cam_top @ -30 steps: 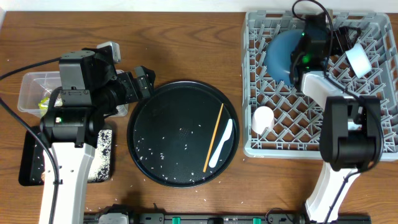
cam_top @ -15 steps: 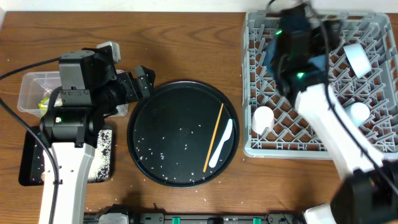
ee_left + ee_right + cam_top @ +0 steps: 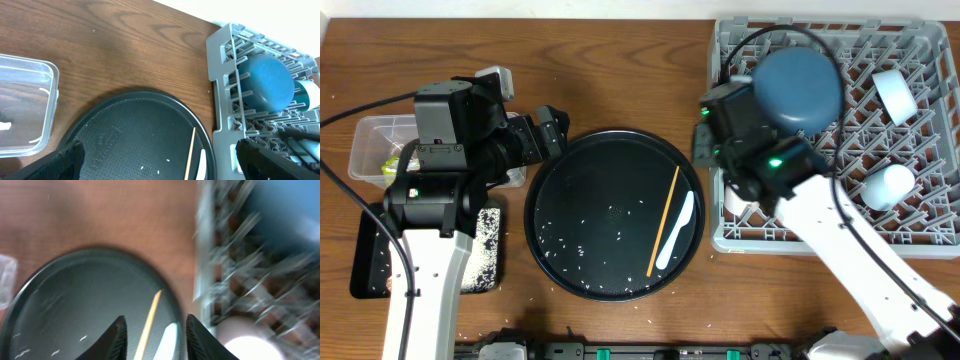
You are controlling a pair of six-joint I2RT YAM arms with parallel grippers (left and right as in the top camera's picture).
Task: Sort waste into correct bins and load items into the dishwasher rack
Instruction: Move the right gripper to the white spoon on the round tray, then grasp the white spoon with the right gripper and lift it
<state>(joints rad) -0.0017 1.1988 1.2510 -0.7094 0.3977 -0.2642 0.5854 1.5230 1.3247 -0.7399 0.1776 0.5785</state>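
The grey dishwasher rack (image 3: 920, 235) holds an upturned blue bowl (image 3: 800, 85) and three pale cups (image 3: 895, 95), (image 3: 885, 185), (image 3: 740, 195). A wooden chopstick (image 3: 665, 220) and a pale spoon (image 3: 677, 230) lie on the right of the round black tray (image 3: 550, 200), among loose rice grains (image 3: 580, 250). My right gripper (image 3: 705, 145) hangs over the rack's left edge. In the right wrist view it (image 3: 156, 340) is open above the chopstick (image 3: 150, 320) and spoon (image 3: 167, 340), holding nothing. My left gripper (image 3: 548, 132) stands wide open over the tray's left rim (image 3: 162, 165).
The clear tub (image 3: 375, 140) at far left holds a yellow-green wrapper (image 3: 392, 165). The flat black tray (image 3: 365, 265) lies below it, with white scraps (image 3: 485, 250) on its right side. The left arm's body covers much of both bins.
My right arm has swung from the back of the rack to its left edge, uncovering the blue bowl. Its jaws have narrowed. The left arm has not moved.
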